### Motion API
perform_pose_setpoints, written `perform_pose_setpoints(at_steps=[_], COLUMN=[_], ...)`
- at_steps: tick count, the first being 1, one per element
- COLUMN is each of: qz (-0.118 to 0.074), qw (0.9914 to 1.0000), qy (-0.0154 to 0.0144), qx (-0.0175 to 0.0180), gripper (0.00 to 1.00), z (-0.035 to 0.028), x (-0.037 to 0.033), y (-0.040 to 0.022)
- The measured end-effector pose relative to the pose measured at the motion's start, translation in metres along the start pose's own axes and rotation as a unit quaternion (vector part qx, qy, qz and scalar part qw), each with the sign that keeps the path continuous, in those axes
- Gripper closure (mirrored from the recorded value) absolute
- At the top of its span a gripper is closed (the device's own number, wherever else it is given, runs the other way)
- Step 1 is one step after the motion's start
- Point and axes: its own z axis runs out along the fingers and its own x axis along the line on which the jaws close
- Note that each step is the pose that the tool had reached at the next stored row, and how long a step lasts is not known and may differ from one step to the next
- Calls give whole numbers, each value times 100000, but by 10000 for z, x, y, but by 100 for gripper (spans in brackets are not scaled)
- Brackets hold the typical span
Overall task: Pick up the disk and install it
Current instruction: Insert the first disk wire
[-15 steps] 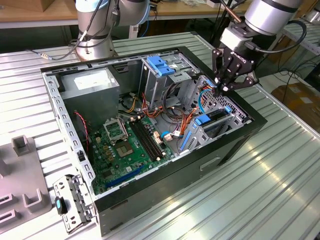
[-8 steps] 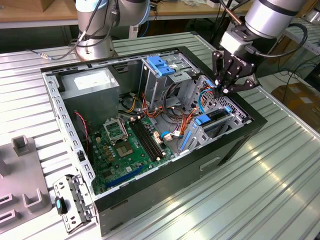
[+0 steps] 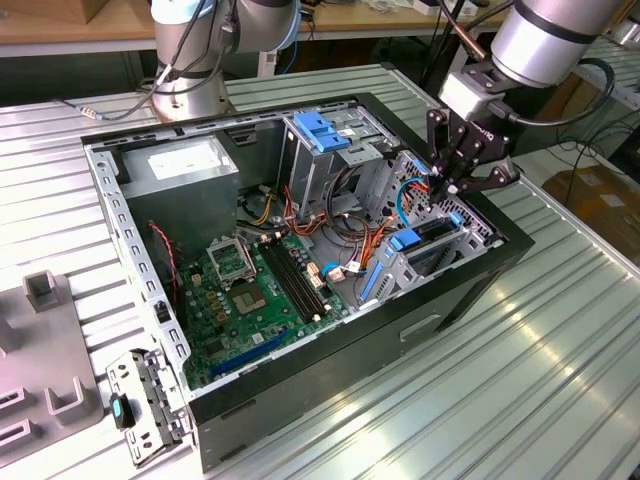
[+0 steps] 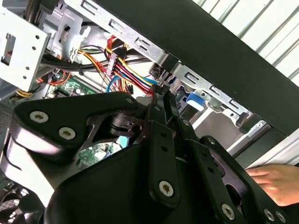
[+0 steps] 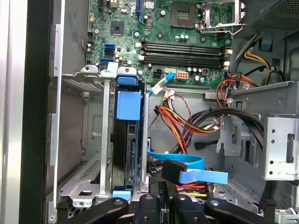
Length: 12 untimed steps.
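A ribbed metal table carried an open black computer case lying on its side, with the arm's base standing beyond its far edge. Inside the case, a grey power-supply box sat in the far corner on the exterior view's left, and a green motherboard covered the floor, its memory slots visible in the first wrist view. A metal drive cage topped by a blue bracket stood at the far side, near the middle. A loose metal plate lay on the table just beside the case's near corner, at the exterior view's left.

The disk stood on edge in the drive bay at the case's end on the exterior view's right, seated between the bay's metal walls, its blue rail frame showing in the first wrist view. A flat blue data cable and bundled red, yellow and orange wires lay just beside the bay.

The gripper hung above that bay, near the disk, its black fingers drawn close together at the tips with the blue data cable's black connector between them. A person's hand showed at the edge of the second wrist view, outside the case wall.
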Motion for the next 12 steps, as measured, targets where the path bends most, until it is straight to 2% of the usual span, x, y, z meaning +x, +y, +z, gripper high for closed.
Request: perform_pose_setpoints(at_steps=[4,7,12], qz=[21,17,208], qw=[100000,100000,100000], qy=[-15,-25,-49], qx=[56,62,123], gripper=[82,82,82], z=[-4,-5,8], x=[32,178,191], y=[80,95,124])
